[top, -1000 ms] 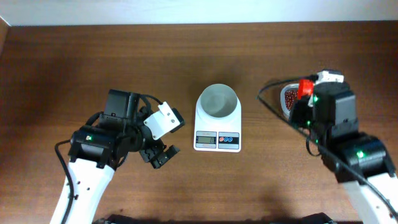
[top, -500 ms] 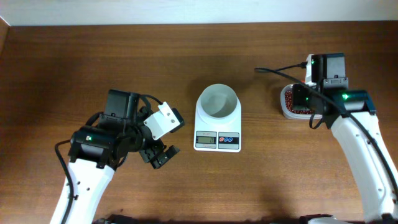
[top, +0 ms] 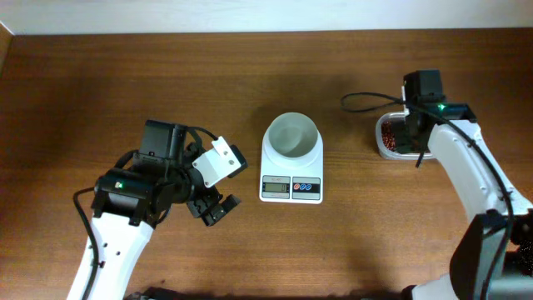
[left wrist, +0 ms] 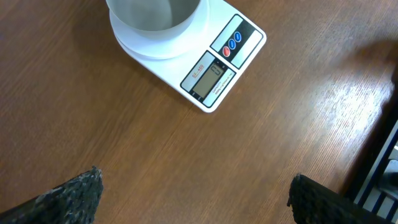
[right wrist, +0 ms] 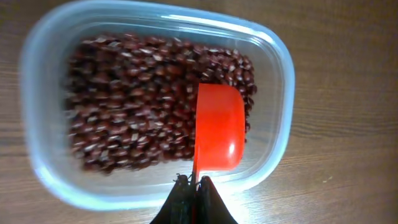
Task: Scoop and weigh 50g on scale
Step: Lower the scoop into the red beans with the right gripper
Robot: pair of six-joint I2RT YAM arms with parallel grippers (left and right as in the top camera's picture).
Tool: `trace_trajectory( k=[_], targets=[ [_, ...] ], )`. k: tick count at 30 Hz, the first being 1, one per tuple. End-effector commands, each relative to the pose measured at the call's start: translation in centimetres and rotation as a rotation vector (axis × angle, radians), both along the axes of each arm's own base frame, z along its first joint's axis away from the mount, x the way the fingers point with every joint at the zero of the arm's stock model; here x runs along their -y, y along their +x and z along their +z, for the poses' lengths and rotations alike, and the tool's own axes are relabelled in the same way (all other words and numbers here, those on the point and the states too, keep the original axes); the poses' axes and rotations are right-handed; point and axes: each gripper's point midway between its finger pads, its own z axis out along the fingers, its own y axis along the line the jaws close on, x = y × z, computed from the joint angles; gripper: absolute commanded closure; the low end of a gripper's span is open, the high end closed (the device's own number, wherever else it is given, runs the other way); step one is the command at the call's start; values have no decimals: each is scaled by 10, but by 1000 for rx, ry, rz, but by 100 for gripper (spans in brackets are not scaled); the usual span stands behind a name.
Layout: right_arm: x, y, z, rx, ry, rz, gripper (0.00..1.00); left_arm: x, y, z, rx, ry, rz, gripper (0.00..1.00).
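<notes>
The white scale [top: 291, 189] stands mid-table with an empty round white bowl [top: 291, 136] on top; the left wrist view shows the scale [left wrist: 214, 70] and the bowl [left wrist: 155, 15] at its top edge. My right gripper [right wrist: 195, 182] is shut on the thin handle of a red scoop [right wrist: 219, 132], whose cup hangs over the red beans [right wrist: 124, 93] in a clear tub [right wrist: 34, 124]. No beans show on the scoop's red face. Overhead, the right gripper [top: 410, 133] covers the scoop above the tub [top: 385, 140]. My left gripper [top: 212, 207] is open over bare wood, left of the scale.
A black cable [top: 366, 102] loops from the right arm over the table behind the tub. Brown wood lies between the left fingers [left wrist: 74, 193]. The table's far edge meets a pale wall [top: 250, 15].
The right arm has come down and now reaches over the bean tub, hiding the red scoop from overhead. The left arm has not moved.
</notes>
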Motion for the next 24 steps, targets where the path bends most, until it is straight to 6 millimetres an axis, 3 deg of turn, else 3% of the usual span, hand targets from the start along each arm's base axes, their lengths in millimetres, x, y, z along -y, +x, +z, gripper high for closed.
trace_trajectory(
  k=[1,8,13,20,24],
  targets=[
    [9,8,1,29,70,-27,96,-1,0,6,26,-1,-6,1],
    [14,14,-2,68,153,-45,96,-1,0,6,26,-1,-6,1],
    [-7,24,-1,103,274,3,96,-1,0,6,26,-1,-6,1],
    [-13,16,-21,49,305,7,96,-1,0,6,26,-1,-6,1],
    [-22,14,-23,44,448,8,96,-1,0,6,26,-1,-6,1]
  ],
)
